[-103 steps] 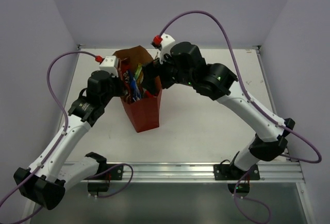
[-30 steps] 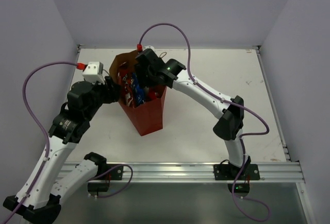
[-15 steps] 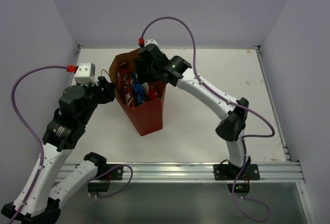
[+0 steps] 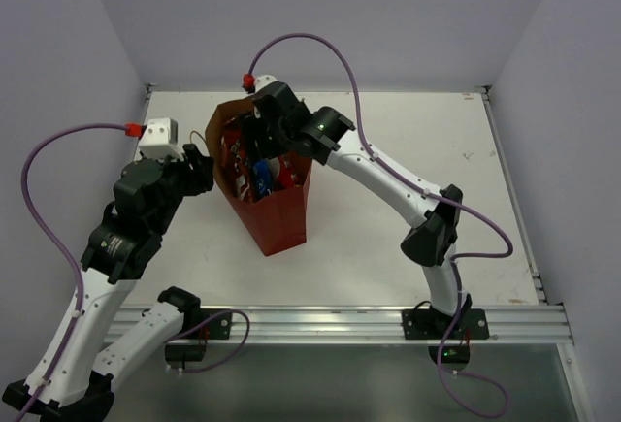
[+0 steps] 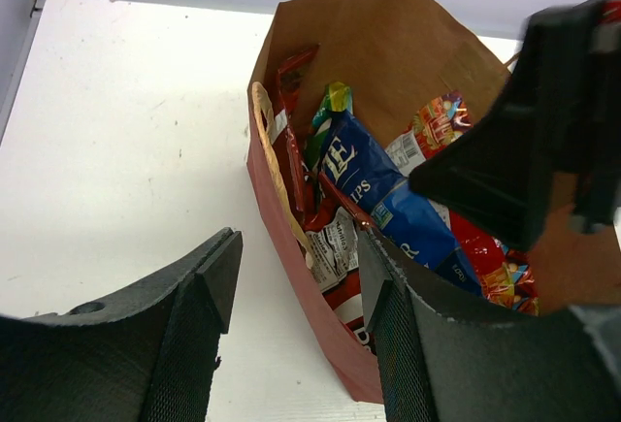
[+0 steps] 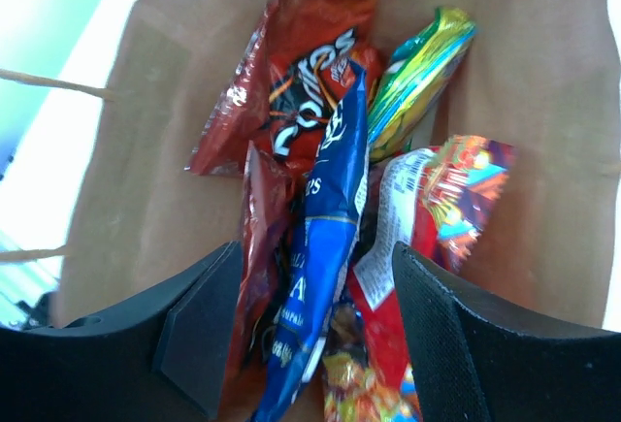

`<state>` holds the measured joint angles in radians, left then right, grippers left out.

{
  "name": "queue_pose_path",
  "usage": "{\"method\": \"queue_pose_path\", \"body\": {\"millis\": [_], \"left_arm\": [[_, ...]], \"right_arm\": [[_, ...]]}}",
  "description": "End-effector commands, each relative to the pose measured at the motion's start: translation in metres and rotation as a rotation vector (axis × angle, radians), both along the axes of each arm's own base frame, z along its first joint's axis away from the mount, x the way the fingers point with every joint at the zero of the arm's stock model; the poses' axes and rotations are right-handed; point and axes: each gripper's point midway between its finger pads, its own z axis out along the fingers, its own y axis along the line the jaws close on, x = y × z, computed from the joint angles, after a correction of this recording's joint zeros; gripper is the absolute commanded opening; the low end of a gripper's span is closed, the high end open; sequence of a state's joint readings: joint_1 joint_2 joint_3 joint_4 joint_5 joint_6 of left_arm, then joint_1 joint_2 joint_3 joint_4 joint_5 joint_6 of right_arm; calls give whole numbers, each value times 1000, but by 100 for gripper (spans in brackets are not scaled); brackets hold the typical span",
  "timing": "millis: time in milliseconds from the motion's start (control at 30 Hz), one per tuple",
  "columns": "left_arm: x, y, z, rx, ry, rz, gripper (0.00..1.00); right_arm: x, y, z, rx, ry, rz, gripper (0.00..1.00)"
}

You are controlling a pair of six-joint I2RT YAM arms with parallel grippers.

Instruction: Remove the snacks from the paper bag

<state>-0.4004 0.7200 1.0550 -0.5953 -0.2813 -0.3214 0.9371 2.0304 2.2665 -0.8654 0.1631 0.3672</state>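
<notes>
Moved: the right arm has swung from the bag's 3 o'clock side to a place over its mouth. The left arm has drawn back toward 9 o'clock.

Bag (image 4: 277,223): red outside, brown inside, upright on the bench (image 4: 485,170), mouth open. All five packets are inside and none is out yet.

Right fingers (image 6: 204,325): spread and empty, pointing down into the mouth.

Blue packet (image 6: 325,247): stands on end in the middle of the stack. Its long axis runs down into the bag, straight ahead of the right fingers, and in the wrist view its top edge lies in the gap between them. Contact cannot be told.

Red packet (image 6: 301,73): at 12 o'clock of the blue one, against the far wall.

Green-yellow packet (image 6: 422,63): at 1 o'clock.

Multicolour packet (image 6: 441,199): at 3 o'clock, touching the blue one.

Second red packet (image 6: 262,218): at 9 o'clock, pressed to the blue one.

Left fingers (image 5: 184,335): spread and empty, outside the bag at its 9 o'clock wall, with the rim in line with their gap.

Judgement: the right arm is the nearer one. A straight descent and a squeeze across the blue packet's thin faces suit the next move.
</notes>
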Motion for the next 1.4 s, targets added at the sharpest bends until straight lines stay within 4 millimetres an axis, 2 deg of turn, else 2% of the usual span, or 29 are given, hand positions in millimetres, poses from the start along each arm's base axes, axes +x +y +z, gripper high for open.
{"method": "queue_pose_path", "body": {"millis": [0, 33, 133, 233, 333, 433, 467, 533, 567, 600, 633, 667, 700, 800, 833, 867, 933, 1033, 1100, 1133, 1167, 1200, 1233, 1267, 1367], "left_arm": [[-2, 2, 12, -10, -26, 10, 57], [-2, 2, 12, -11, -25, 11, 58], [-4, 2, 12, -19, -26, 9, 58], [-6, 3, 11, -22, -24, 10, 58], [-7, 4, 10, -20, -20, 12, 59], [-9, 6, 10, -18, -20, 18, 59], [-10, 6, 11, -19, -21, 19, 59], [-11, 8, 11, -18, -22, 22, 59], [-11, 8, 10, -16, -19, 25, 59], [-12, 8, 10, -17, -22, 25, 59], [-12, 8, 10, -16, -21, 27, 59], [-12, 8, 9, -16, -19, 25, 59], [-11, 8, 8, -14, -15, 25, 59], [-10, 7, 7, -18, -13, 25, 60], [-11, 7, 7, -21, -14, 22, 60], [-11, 7, 6, -22, -12, 22, 60], [-10, 6, 7, -23, -13, 21, 60], [-11, 6, 8, -27, -16, 22, 60], [-11, 7, 9, -31, -20, 25, 60], [-11, 7, 9, -31, -20, 25, 60], [-11, 7, 10, -33, -23, 29, 60], [-11, 8, 9, -32, -21, 30, 60], [-11, 8, 9, -33, -21, 32, 60], [-11, 8, 9, -34, -18, 34, 60], [-9, 6, 6, -38, -12, 28, 60]], "right_arm": [[-1, 17, -35, -39, 52, 62, 66], [1, 18, -48, -58, 70, 62, 65], [2, 19, -67, -86, 93, 53, 65], [4, 21, -80, -100, 99, 47, 64], [8, 21, -92, -118, 114, 38, 60], [9, 20, -89, -118, 104, 34, 43], [9, 20, -84, -111, 95, 35, 31], [10, 20, -60, -79, 56, 43, 20], [11, 19, -51, -72, 34, 45, 7], [11, 18, -30, -39, -1, 51, 2], [10, 17, -17, -20, -23, 54, 0], [11, 17, -3, 2, -52, 59, 0], [8, 13, 19, 37, -85, 68, 0], [2, 9, 60, 113, -157, 92, 0], [-4, 5, 88, 160, -195, 105, 0], [-6, 1, 102, 180, -222, 112, 0], [-16, -8, 147, 261, -299, 129, 0], [-26, -23, 194, 337, -404, 142, 0], [-41, -53, 246, 410, -518, 115, 0], [-39, -52, 246, 410, -530, 117, 0], [-44, -73, 267, 428, -587, 78, 0], [-42, -84, 278, 439, -619, 45, 0], [-41, -96, 286, 443, -643, 12, 0], [-34, -121, 296, 439, -673, -73, 0], [-15, -158, 290, 407, -669, -214, 0]]}}
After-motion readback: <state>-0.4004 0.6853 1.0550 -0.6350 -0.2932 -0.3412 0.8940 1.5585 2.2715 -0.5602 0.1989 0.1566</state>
